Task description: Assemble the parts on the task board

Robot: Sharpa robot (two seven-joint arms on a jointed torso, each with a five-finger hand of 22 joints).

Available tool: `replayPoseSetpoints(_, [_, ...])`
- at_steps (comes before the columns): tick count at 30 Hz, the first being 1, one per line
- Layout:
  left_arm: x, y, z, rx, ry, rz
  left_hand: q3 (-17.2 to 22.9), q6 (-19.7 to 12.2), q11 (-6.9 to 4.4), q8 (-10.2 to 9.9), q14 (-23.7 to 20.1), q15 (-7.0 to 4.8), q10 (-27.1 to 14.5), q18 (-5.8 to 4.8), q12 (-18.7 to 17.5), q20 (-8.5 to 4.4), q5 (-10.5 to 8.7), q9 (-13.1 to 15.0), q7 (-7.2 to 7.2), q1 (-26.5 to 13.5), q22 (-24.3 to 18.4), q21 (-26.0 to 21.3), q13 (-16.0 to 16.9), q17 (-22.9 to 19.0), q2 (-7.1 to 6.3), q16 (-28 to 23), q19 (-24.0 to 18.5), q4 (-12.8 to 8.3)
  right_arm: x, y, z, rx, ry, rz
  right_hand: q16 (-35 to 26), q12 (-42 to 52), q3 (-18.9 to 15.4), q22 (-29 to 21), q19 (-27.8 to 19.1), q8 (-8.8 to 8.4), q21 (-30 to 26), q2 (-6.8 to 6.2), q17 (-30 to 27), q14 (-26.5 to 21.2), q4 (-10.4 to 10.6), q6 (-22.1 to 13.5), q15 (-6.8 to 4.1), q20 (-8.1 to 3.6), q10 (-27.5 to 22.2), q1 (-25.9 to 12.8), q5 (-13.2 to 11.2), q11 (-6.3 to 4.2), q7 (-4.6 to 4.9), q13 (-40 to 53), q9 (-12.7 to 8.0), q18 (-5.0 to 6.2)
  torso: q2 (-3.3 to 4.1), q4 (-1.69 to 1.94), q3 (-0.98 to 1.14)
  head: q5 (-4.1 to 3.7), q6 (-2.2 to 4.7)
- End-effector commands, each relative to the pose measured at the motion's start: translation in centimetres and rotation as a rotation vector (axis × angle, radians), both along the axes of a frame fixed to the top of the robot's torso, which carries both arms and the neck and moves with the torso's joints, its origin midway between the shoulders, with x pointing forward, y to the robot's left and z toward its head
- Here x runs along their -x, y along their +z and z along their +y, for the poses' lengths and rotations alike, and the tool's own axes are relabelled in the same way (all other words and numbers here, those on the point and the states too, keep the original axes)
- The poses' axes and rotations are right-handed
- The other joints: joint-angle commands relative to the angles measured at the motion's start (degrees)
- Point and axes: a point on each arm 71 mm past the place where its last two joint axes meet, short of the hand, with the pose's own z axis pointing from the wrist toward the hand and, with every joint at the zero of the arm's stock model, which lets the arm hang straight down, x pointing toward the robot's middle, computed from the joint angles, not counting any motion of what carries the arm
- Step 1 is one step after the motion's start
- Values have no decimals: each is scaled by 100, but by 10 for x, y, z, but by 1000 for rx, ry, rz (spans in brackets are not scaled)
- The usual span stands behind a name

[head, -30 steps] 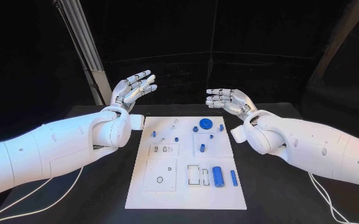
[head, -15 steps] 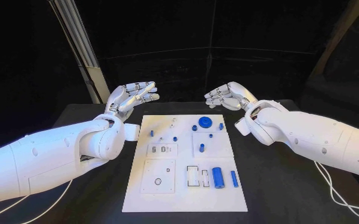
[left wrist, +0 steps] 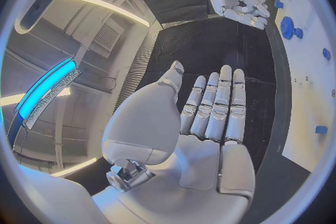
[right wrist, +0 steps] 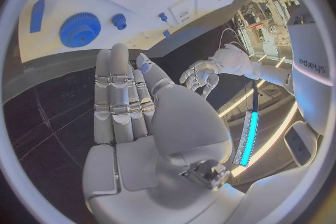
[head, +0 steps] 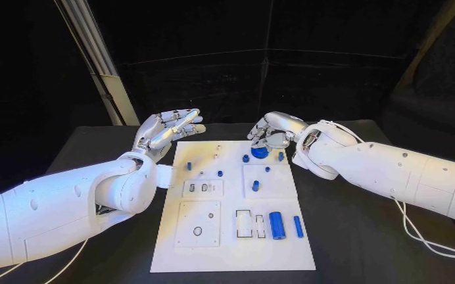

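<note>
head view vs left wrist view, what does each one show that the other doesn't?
Head only: the near half of the task board, with the blue cylinder and the thin blue bar lying on it, and the black table on both sides of it.
Left wrist only: the left hand's palm side, fingers straight and close together, holding nothing.
Both: the blue gear at the board's far end, and the right hand above it, empty.

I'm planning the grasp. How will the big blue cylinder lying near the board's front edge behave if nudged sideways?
The big blue cylinder lies on its side on the task board, so it would probably roll. Its smooth round surface may slip under fingertips. It looks rigid.
</note>
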Motion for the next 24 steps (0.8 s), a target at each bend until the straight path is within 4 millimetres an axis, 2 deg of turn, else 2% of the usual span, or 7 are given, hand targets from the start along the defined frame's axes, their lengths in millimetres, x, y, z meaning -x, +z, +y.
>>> replayPoseSetpoints(1, [3, 6, -5, 47, -45, -50, -9, 45, 12, -41, 33, 16, 46, 33, -39, -8, 21, -9, 205, 33, -8, -6, -9, -9, 0, -33, 34, -31, 0, -2, 5, 184, 8, -55, 328, -33, 38, 103, -25, -27, 175, -5, 207, 250, 6, 2, -32, -1, 27, -90, -44, -2, -16, 8, -5, 61, 105, 31, -4, -40, 22])
replayPoseSetpoints(6, [5, 6, -9, 58, -68, -43, -21, 40, 17, -56, 31, 20, 43, 30, -54, -8, 21, -16, 210, 28, -18, -19, -13, -17, -1, -48, 37, -37, -1, -5, 11, 263, -4, -57, 781, -45, -22, 230, -33, -45, 402, -181, 514, 182, 13, -327, 32, 48, -409, -210, -104, 108, 55, -12, -18, 54, 157, 65, -12, -73, 19])
replayPoseSetpoints(8, [5, 6, -9, 61, -73, -41, -32, 33, 21, -68, 28, 23, 38, 28, -65, -7, 21, -21, 214, 20, -26, -29, -15, -23, -5, -60, 37, -41, -1, -6, 12, 281, -4, -53, 894, -24, -26, 259, -44, -29, 458, -192, 595, 155, 19, -362, 52, 69, -530, -194, -98, 131, 71, -2, -7, 64, 169, 79, -13, -90, 20])
replayPoseSetpoints(16, [5, 5, -8, 63, -81, -34, -35, 32, 22, -72, 28, 24, 37, 28, -69, -7, 21, -22, 216, 18, -29, -33, -15, -25, -5, -63, 38, -42, -1, -8, 22, 313, 10, -49, 1373, 31, -26, 377, -54, -15, 684, -160, 919, 111, 44, -341, 64, 102, -564, -198, -86, 138, 83, 10, 1, 70, 207, 77, -14, -100, 32])
replayPoseSetpoints(18, [5, 5, -8, 62, -81, -33, -36, 30, 23, -74, 28, 24, 37, 28, -71, -7, 21, -23, 217, 18, -30, -34, -15, -26, -5, -65, 38, -43, -1, -8, 24, 317, 13, -50, 1874, 32, -14, 432, -38, -18, 791, -144, 1452, 142, 44, -359, 71, 111, -577, -196, -88, 147, 87, 8, 0, 71, 208, 73, -11, -97, 33])
replayPoseSetpoints(21, [5, 5, -8, 61, -82, -30, -39, 26, 25, -80, 27, 26, 34, 27, -77, -6, 22, -25, 219, 16, -35, -40, -16, -29, -3, -71, 39, -46, -1, -8, 26, 321, 20, -48, 2145, 29, 23, 475, -37, -17, 872, -101, 1726, 130, 40, -360, 68, 119, -589, -181, -91, 147, 88, 6, 0, 72, 204, 73, -13, -100, 18])
replayPoseSetpoints(24, [5, 4, -8, 61, -84, -26, -40, 24, 26, -84, 26, 27, 32, 27, -81, -6, 22, -26, 221, 16, -37, -42, -17, -30, 0, -75, 40, -48, -1, -9, 28, 329, 29, -40, 2627, 26, 152, 551, -26, -12, 1012, -8, 2241, 148, 21, -327, 57, 123, -584, -137, -271, 137, 74, 1, 1, 75, 204, 79, -18, -99, -2])
